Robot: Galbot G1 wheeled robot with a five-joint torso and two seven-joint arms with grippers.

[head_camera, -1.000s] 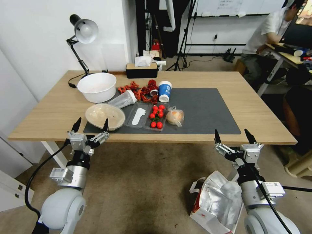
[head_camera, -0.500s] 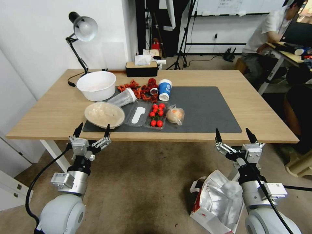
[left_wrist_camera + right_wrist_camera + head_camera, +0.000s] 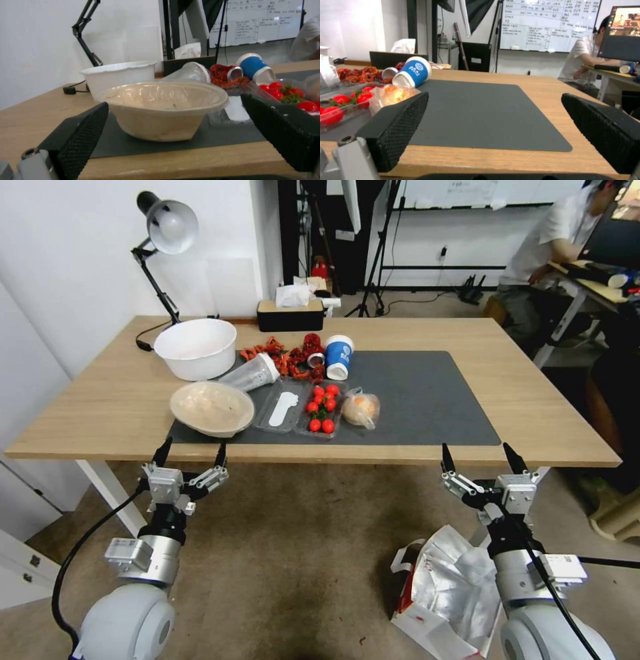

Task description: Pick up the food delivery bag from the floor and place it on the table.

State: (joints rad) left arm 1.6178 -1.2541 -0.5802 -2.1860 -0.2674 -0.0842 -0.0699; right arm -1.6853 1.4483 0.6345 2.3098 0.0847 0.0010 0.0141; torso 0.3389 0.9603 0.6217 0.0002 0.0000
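- The food delivery bag (image 3: 443, 590) sits on the floor (image 3: 300, 567) at about 5 o'clock in the head view, in front of the table's near edge and below it.
- Its mouth gapes upward, crinkled silver lining exposed; its long axis runs roughly from 11 o'clock to 5 o'clock, with a red side panel on the 9 o'clock flank and a white loop handle at the 10 o'clock corner.
- The right arm overlaps the bag's 3 o'clock side in the head view; contact cannot be determined.
- The right gripper (image 3: 481, 460) is held above the bag toward 12 o'clock, level with the table edge, fingers pointing up and spread wide, holding nothing. In the right wrist view its 2 pads (image 3: 398, 125) frame the bare mat.
- The left gripper (image 3: 190, 453) hangs at 7 o'clock, well apart from the bag, just below the table edge, fingers likewise spread and empty.
- The table (image 3: 533, 413) carries a dark grey mat (image 3: 413, 400); its 3 o'clock half is bare.
- On the 9 o'clock half: a beige bowl (image 3: 212, 409), a white bowl (image 3: 195, 349), a tray of tomatoes (image 3: 321, 408), a clear pouch with a bun (image 3: 361, 409), a blue paper cup (image 3: 338, 357) lying tipped.
- A desk lamp (image 3: 163, 227) stands at 10 o'clock.
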